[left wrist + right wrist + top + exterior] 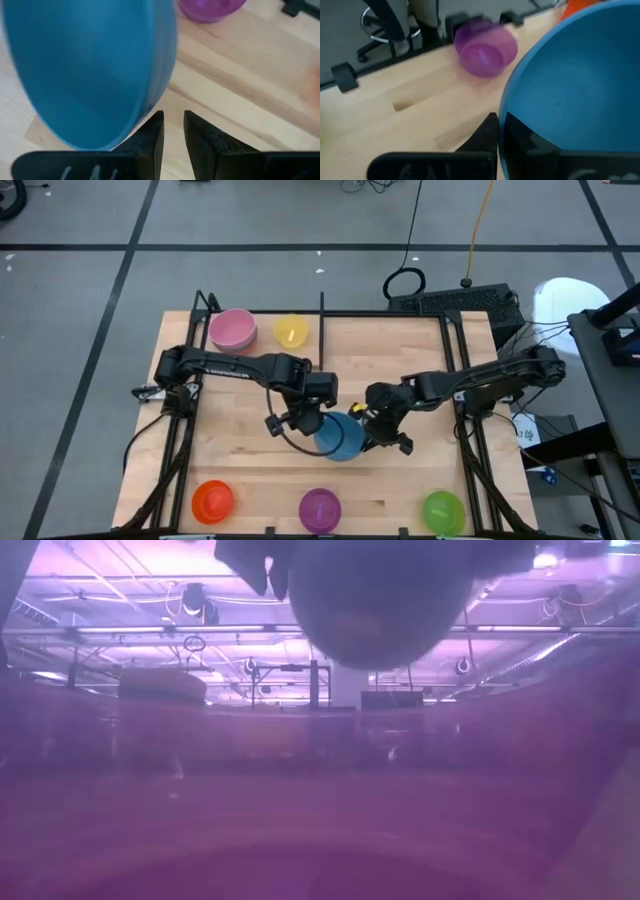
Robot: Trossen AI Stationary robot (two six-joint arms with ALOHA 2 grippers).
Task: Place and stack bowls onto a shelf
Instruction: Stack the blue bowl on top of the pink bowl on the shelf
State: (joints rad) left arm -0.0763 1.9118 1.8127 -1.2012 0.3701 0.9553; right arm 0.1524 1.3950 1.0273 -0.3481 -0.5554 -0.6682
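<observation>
Both arms are meeting at the centre of the high view, and the small round blue plastic bowl [338,436] is sitting right between them. The right gripper [501,132] is pinching the bowl's rim, one dark finger inside and one outside. The left gripper [173,131] is hanging just beside the bowl's outer wall, fingers nearly pressed together on nothing. Along the bottom edge the orange bowl [213,500], purple bowl [320,507] and green bowl [443,510] are waiting; pink bowl [232,329] and yellow bowl [291,331] are resting upper left on the wooden table top.
</observation>
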